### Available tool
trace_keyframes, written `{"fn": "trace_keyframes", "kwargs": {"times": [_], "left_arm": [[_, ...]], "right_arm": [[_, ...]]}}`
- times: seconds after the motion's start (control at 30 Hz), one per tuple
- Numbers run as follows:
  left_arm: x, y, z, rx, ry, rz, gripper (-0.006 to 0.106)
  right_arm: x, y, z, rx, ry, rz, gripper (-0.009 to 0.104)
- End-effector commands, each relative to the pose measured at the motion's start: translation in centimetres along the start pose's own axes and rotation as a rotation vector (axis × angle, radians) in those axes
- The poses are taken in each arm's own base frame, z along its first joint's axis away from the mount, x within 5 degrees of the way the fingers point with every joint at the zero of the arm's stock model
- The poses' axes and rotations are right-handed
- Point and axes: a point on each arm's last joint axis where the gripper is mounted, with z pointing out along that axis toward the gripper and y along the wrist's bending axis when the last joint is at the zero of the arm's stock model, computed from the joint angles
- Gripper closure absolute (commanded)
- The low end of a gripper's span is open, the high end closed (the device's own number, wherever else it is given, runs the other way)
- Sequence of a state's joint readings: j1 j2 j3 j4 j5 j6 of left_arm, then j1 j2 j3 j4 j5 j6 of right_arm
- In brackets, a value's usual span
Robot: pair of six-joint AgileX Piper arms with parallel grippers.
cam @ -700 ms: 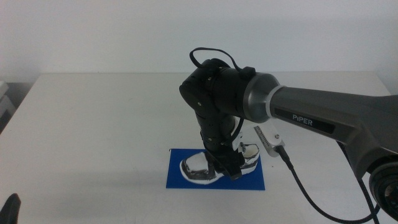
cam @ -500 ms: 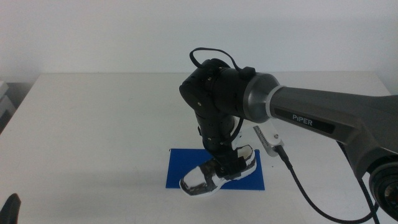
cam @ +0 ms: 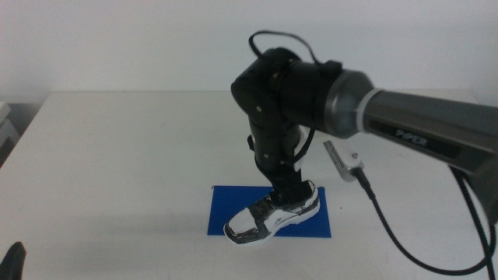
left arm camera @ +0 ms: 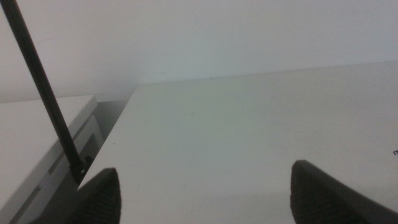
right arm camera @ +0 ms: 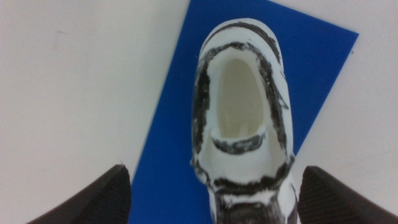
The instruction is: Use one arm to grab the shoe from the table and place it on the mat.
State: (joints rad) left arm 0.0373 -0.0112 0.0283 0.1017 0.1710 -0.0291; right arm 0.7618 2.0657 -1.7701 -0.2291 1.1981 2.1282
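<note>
The black-and-white shoe (cam: 272, 214) lies on the blue mat (cam: 226, 210) on the white table (cam: 117, 155), toe at the mat's front edge, heel toward the back right. The right arm (cam: 311, 93) stands over it. My right gripper (cam: 288, 190) is just above the shoe's heel. In the right wrist view the right gripper (right arm camera: 214, 174) is open, its jaws on either side of the shoe (right arm camera: 239, 106) without touching it, with the mat (right arm camera: 168, 155) beneath. My left gripper (left arm camera: 204, 171) is open and empty, waiting at the front left corner (cam: 12, 260).
A cable (cam: 381, 210) hangs from the right arm's wrist down over the table to the right of the mat. A white shelf (left arm camera: 37, 143) stands beside the table's left edge.
The right gripper lowered and turned the shoe onto the mat, then let go of it. The arm has since risen a little; the shoe stays on the mat.
</note>
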Motion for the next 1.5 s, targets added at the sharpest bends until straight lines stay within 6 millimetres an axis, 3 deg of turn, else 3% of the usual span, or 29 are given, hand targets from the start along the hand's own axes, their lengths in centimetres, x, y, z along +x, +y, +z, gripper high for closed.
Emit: {"fn": "trace_keyframes", "kwargs": {"times": [0.0,0.17,0.3,0.6,0.7,0.87,0.93,1.1,1.27,1.47], "left_arm": [[-0.7,-0.1,-0.2,0.009,-0.102,-0.013,0.007],[-0.7,-0.1,-0.2,0.009,-0.102,-0.013,0.007],[-0.7,-0.1,-0.2,0.009,-0.102,-0.013,0.007],[-0.7,-0.1,-0.2,0.009,-0.102,-0.013,0.007],[-0.7,-0.1,-0.2,0.009,-0.102,-0.013,0.007],[-0.7,-0.1,-0.2,0.009,-0.102,-0.013,0.007],[-0.7,-0.1,-0.2,0.009,-0.102,-0.013,0.007],[-0.7,-0.1,-0.2,0.009,-0.101,-0.012,0.007],[-0.7,-0.1,-0.2,0.009,-0.101,-0.012,0.007],[-0.7,-0.1,-0.2,0.009,-0.101,-0.012,0.007]], "right_arm": [[-1.3,0.3,-4.6,-0.102,0.021,0.003,0.012],[-2.2,-0.1,-7.1,-0.137,0.015,-0.063,0.013],[-4.1,-0.3,-10.7,-0.253,-0.047,-0.174,0.014],[-9.6,-1.4,-18.6,-0.402,-0.477,-0.776,0.016],[-10.8,-1.9,-20.4,-0.394,-0.595,-0.944,0.016],[-11.8,-2.0,-21.5,-0.337,-0.754,-1.131,0.016],[-11.8,-1.8,-21.7,-0.353,-0.769,-1.156,0.016],[-16.1,-3.6,-24.4,-0.397,-0.764,-1.056,0.016],[-19.7,-7.1,-25.7,-0.32,-0.899,-1.007,0.016],[-23.5,-12.5,-25.5,-0.387,-0.839,-0.945,0.016]]}}
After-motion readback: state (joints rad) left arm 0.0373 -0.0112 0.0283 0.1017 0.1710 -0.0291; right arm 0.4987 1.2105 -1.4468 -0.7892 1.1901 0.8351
